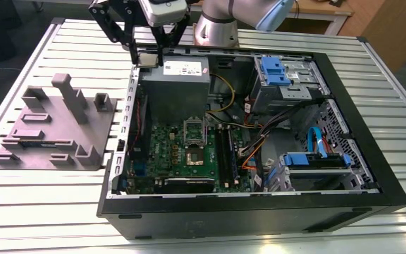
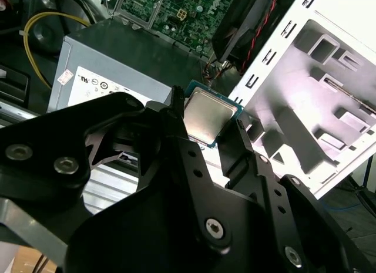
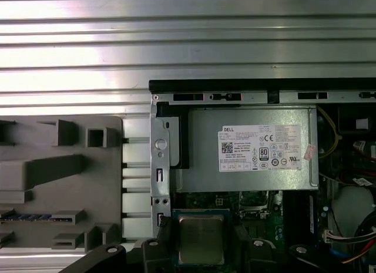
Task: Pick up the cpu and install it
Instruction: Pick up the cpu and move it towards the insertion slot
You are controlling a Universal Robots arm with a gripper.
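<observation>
Now | gripper (image 2: pixel 207 121) clenched on cpu (image 3: pixel 201 241) | aloft by case (image 3: pixel 157 167) edge | power supply (image 3: pixel 252 144) near

Your arm (image 1: pixel 215 29) enters at the top of the exterior view, with the black gripper (image 1: pixel 146 56) hanging down from the wrist. You have both fingers (image 2: pixel 242 151) clamped on opposite edges of the cpu (image 2: pixel 207 115), held flat between the tips.

Bright light glares off the slatted metal table (image 3: pixel 194 26).
</observation>
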